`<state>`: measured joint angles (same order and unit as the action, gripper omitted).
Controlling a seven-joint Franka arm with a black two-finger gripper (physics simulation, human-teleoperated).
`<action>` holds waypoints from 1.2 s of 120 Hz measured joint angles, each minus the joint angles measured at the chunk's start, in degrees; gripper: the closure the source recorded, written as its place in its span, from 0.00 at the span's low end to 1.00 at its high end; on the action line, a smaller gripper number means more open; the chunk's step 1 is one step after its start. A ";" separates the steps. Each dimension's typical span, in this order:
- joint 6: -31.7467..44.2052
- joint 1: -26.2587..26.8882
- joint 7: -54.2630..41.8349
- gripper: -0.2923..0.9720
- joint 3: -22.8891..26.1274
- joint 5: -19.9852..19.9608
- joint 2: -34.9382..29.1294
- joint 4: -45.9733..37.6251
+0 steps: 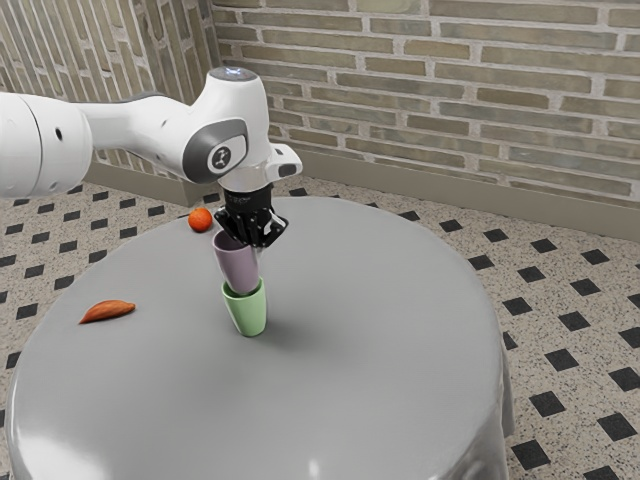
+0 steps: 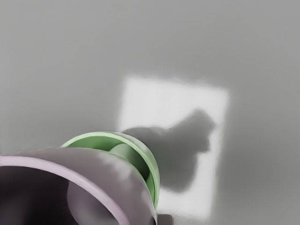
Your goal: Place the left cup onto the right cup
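Right, the gripper [image 1: 248,228] is at the top of the purple cup [image 1: 237,262], its two black fingers pinched on that cup's rim as far as the side camera shows, so I read it as clamped on, not apart. Below it, the green cup [image 1: 246,310] stands upright on the grey table [image 1: 400,340], near the middle and a touch toward the edge at the exterior view's left. Look at the relation that matters: the purple cup's base sits in the green cup's mouth, directly under the hand, but its long axis is not plumb. It leans, with the open top tipped toward the exterior view's left and the foot angled down into the green one. From the hand's camera the purple cup [image 2: 93,178] looms close, and the green rim [image 2: 151,176] curls round its far side, so the two mouths are offset, not concentric. My call: the stacking is nearly there, and the next move turns on straightening that tilt before letting go, or the cup may rock or tip the green one. Well apart, an orange ball [image 1: 200,219] rests at the table's far edge, and an orange-red piece [image 1: 107,311] lies near the edge at the exterior view's left.
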<state>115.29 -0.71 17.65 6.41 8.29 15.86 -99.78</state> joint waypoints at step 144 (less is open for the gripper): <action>0.32 0.21 1.93 0.28 0.12 -0.17 -1.83 0.25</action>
<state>115.62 -0.49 19.59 6.53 8.12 14.03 -99.53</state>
